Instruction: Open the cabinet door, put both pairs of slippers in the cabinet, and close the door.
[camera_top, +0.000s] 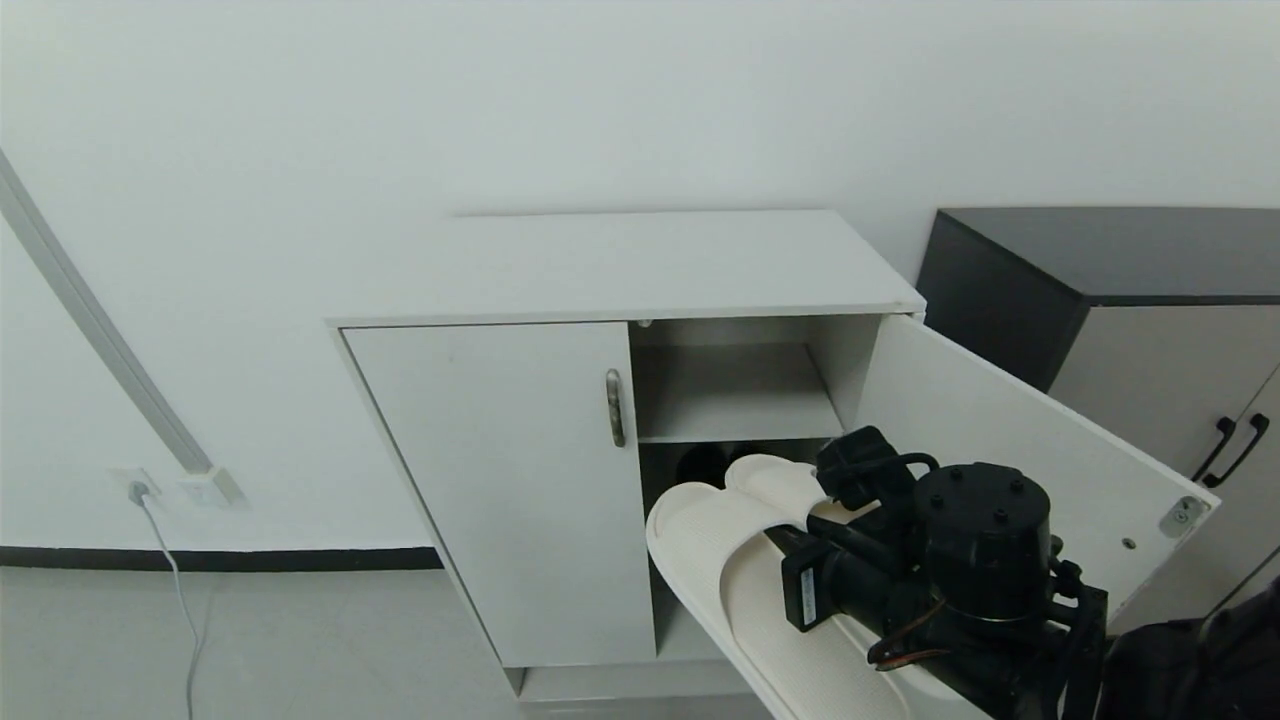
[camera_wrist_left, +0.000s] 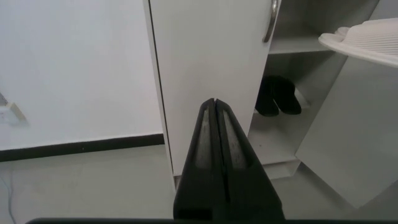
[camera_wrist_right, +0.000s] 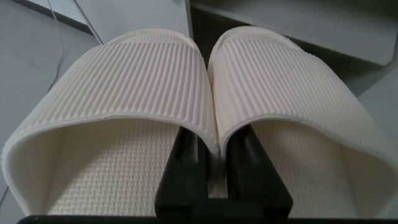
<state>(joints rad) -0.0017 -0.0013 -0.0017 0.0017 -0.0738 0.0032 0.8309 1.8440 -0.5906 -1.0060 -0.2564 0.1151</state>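
Head camera looks down at the cabinet (camera_top: 500, 480); both wrist cameras face it closer.

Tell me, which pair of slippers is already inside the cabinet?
The black pair, in the cabinet's lower compartment. The cream pair is clamped in the right gripper before the opening.

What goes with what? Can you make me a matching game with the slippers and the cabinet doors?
Things:
1. white slippers
2. black slippers
3. left door
4. right door

Places or states:
A. swung open
B. inside the cabinet, under the shelf
C. held by the right gripper
D. shut

Pairs: 1-C, 2-B, 3-D, 4-A
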